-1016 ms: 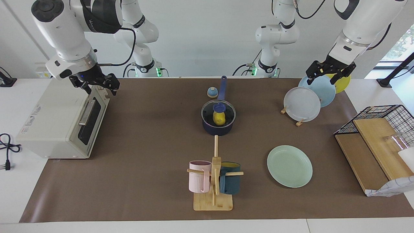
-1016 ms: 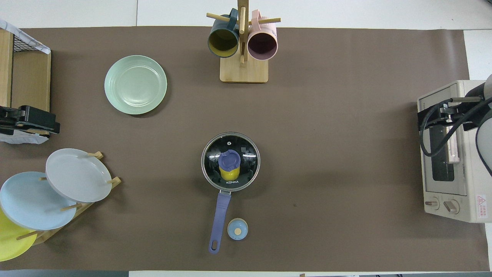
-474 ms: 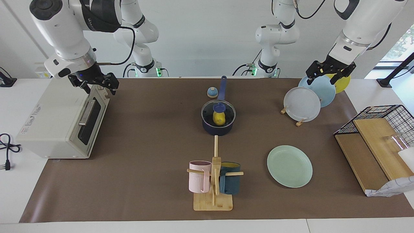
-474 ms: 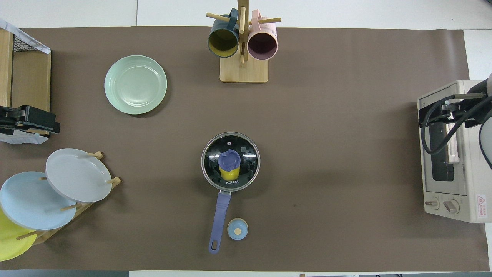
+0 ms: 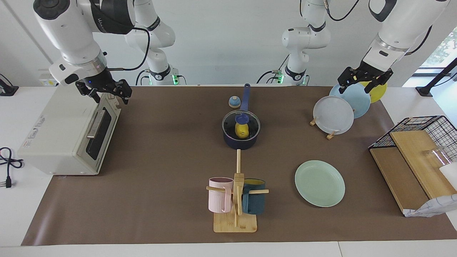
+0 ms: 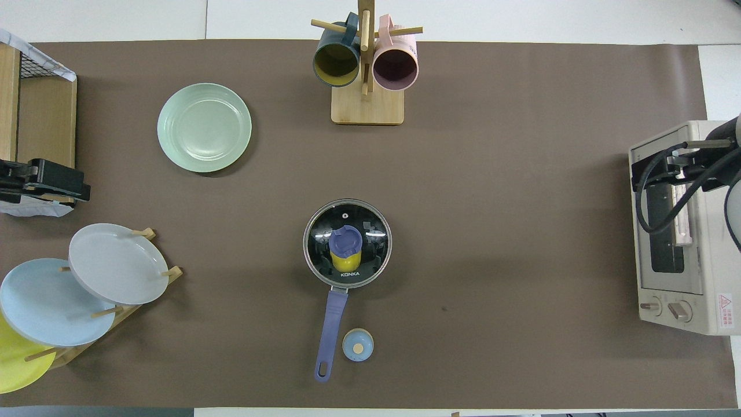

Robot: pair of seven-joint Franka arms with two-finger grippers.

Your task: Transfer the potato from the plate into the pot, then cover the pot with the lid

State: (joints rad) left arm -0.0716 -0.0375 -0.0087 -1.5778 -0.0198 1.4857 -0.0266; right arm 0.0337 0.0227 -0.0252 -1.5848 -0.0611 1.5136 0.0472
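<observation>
I am seeing the potato (image 5: 241, 130) sitting in the pot (image 5: 241, 141) at frame centre, glass lid (image 5: 241, 124) covering it; mint plate (image 5: 320, 183) lying bare lower right. Left hand (image 5: 364, 81) and right hand (image 5: 104, 93) are hanging released at the upper corners.

Desk (image 5: 171, 228): white top, covered almost end to end by a brown mat (image 5: 160, 150).

On the mat:
- pot (image 5: 241, 139), mid-desk, handle toward the robots
- small bell (image 5: 234, 102) beside that handle
- mint-green plate (image 5: 320, 183), toward the left arm's end
- wooden mug stand (image 5: 235, 221), farthest from the robots
- plate rack (image 5: 330, 135)
- toaster oven (image 5: 68, 132), partly on the mat at the right arm's end
- wooden tray with wire basket (image 5: 410, 167), at the left arm's end, partly off the mat
</observation>
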